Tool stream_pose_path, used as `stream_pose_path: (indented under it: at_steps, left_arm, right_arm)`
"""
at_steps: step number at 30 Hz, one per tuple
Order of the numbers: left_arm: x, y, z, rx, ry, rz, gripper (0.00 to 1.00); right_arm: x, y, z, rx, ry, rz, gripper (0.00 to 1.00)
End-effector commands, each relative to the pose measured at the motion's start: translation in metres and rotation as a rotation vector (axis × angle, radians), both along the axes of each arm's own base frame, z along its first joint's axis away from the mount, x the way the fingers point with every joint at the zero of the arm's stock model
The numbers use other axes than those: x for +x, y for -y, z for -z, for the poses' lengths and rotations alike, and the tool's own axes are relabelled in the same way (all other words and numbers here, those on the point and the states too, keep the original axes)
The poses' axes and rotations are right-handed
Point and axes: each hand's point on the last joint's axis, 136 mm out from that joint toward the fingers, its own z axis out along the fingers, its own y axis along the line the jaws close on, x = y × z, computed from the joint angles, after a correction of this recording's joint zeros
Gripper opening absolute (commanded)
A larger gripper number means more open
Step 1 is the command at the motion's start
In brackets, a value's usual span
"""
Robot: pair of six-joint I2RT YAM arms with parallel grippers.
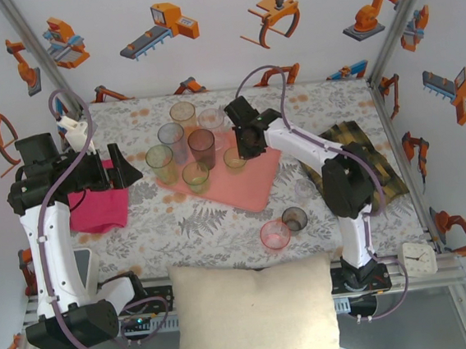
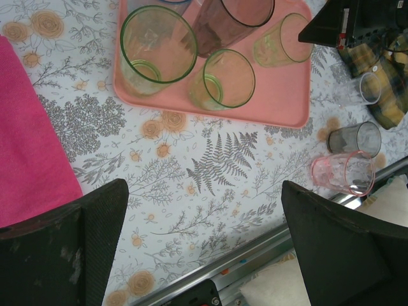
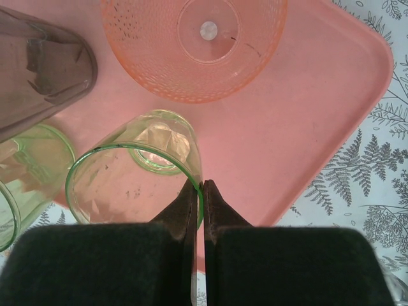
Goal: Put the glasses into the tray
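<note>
Over the salmon tray (image 3: 306,127), my right tool (image 3: 203,191) is pinched closed on the rim of a green glass (image 3: 127,185), upright beside other glasses (image 3: 38,64). My left tool (image 2: 204,191) hangs wide open above the desk (image 2: 210,146), empty. A pink glass (image 2: 341,173) and a grey glass (image 2: 357,138) lie off the tray.
</note>
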Motion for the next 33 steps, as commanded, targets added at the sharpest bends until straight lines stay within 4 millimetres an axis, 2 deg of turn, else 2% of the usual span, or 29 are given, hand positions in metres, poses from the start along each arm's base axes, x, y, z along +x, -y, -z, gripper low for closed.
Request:
stream_pose_path:
  at_steps: [1,17,33]
  left_arm:
    - [-0.001,0.001,0.000,-0.007,0.010,0.010,0.97]
    - [-0.002,0.001,0.000,-0.005,0.013,0.010,0.97]
    - [-0.003,0.001,0.002,-0.001,0.015,0.010,0.97]
  right_arm:
    - [0.009,-0.007,-0.009,0.015,0.031,0.013,0.05]
    - [0.013,-0.015,0.010,0.004,0.002,0.005,0.06]
    - [0.012,-0.016,0.019,-0.012,-0.023,0.001,0.09]
